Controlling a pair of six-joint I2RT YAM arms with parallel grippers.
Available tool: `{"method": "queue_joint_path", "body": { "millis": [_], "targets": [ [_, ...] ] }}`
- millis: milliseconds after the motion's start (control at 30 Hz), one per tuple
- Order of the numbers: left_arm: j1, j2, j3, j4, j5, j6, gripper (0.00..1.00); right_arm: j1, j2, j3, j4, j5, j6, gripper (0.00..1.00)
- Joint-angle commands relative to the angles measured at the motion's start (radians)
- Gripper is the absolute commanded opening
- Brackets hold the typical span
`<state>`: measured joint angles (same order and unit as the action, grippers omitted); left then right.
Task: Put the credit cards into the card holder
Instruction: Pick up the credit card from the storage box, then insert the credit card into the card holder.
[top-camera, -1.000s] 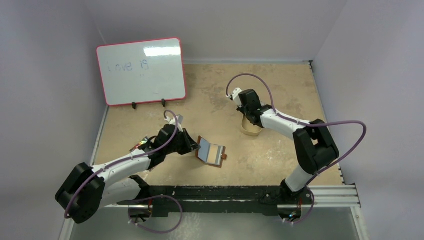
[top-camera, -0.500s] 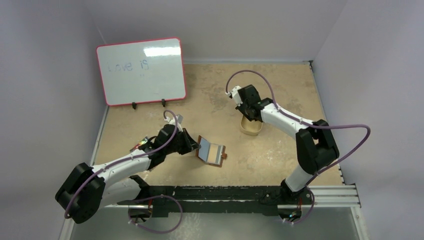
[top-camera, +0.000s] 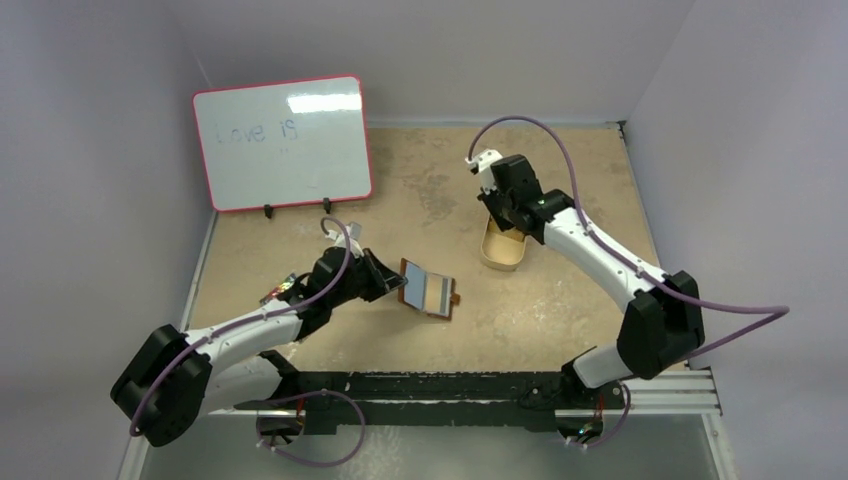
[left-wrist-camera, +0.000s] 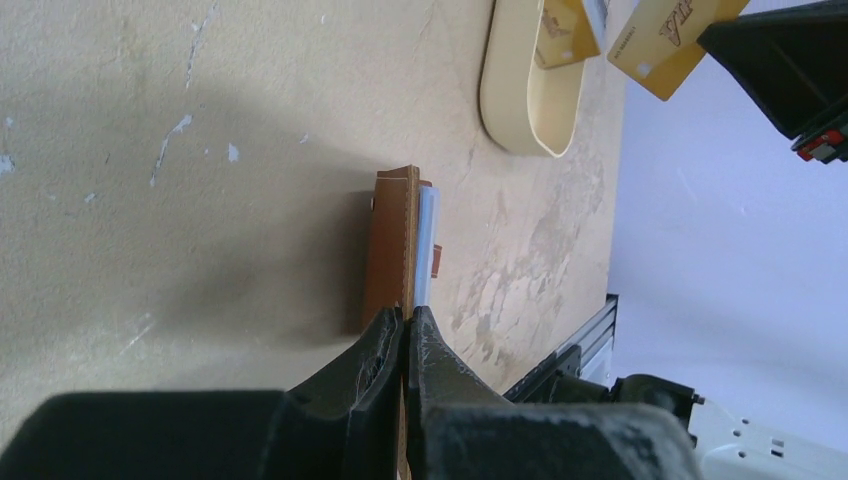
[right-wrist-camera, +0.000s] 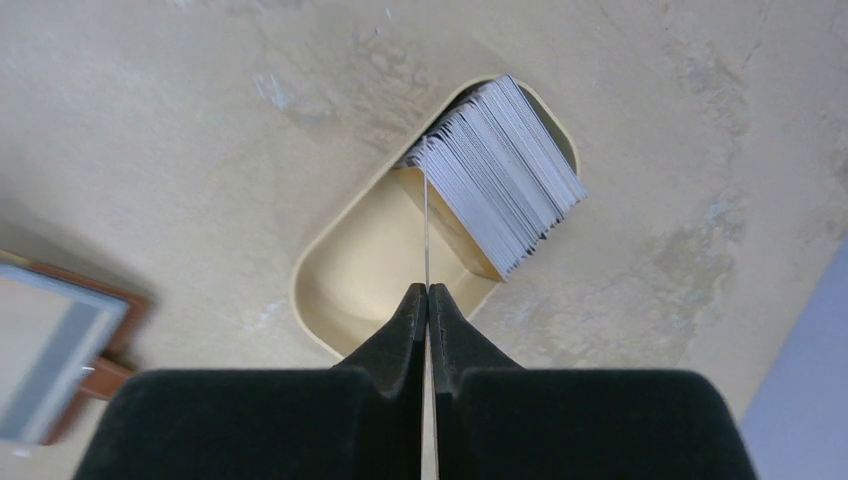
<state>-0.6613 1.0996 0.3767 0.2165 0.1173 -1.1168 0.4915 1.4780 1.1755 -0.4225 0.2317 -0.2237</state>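
Note:
The brown card holder (top-camera: 432, 291) is held half open just above the table with a grey card showing inside. My left gripper (top-camera: 392, 281) is shut on its left flap. In the left wrist view my left gripper (left-wrist-camera: 405, 316) pinches the leather edge of the card holder (left-wrist-camera: 390, 235). My right gripper (right-wrist-camera: 427, 291) is shut on one credit card (right-wrist-camera: 426, 225), seen edge-on above the tan tin (right-wrist-camera: 312, 300). That held card shows gold (left-wrist-camera: 668, 45) in the left wrist view. A stack of pale credit cards (right-wrist-camera: 505, 170) leans in the tin's far end.
The tan oval tin (top-camera: 500, 264) sits right of centre, below my right gripper (top-camera: 502, 212). A red-framed whiteboard (top-camera: 282, 140) stands at the back left. Purple walls close in both sides. A metal rail (top-camera: 650, 385) runs along the near edge.
My right gripper has shut on a card in the tin and lifted it clear, moving up and back. My left gripper has shifted the card holder slightly to the right.

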Motion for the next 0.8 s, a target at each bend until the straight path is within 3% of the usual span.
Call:
{"method": "queue_joint_path", "body": {
  "millis": [0,133,333,467,600,767],
  "targets": [
    [0.008,0.020,-0.031,0.174,-0.048,-0.060,0.00,-0.003,-0.067,0.070,0.016,-0.023,0.254,0.00],
    [0.008,0.055,-0.055,0.196,-0.047,-0.065,0.03,-0.004,-0.136,0.032,0.095,-0.217,0.441,0.00],
    [0.008,0.029,-0.069,0.112,-0.095,-0.023,0.12,0.012,-0.243,-0.173,0.370,-0.522,0.687,0.00],
    [0.008,-0.029,-0.074,0.027,-0.134,-0.003,0.17,0.052,-0.260,-0.323,0.513,-0.584,0.825,0.00],
    [0.008,-0.057,-0.093,0.007,-0.148,-0.001,0.19,0.135,-0.203,-0.363,0.539,-0.568,0.864,0.00],
    [0.008,-0.049,-0.088,-0.021,-0.158,0.030,0.14,0.177,-0.125,-0.412,0.623,-0.596,0.917,0.00]
  ]
}}
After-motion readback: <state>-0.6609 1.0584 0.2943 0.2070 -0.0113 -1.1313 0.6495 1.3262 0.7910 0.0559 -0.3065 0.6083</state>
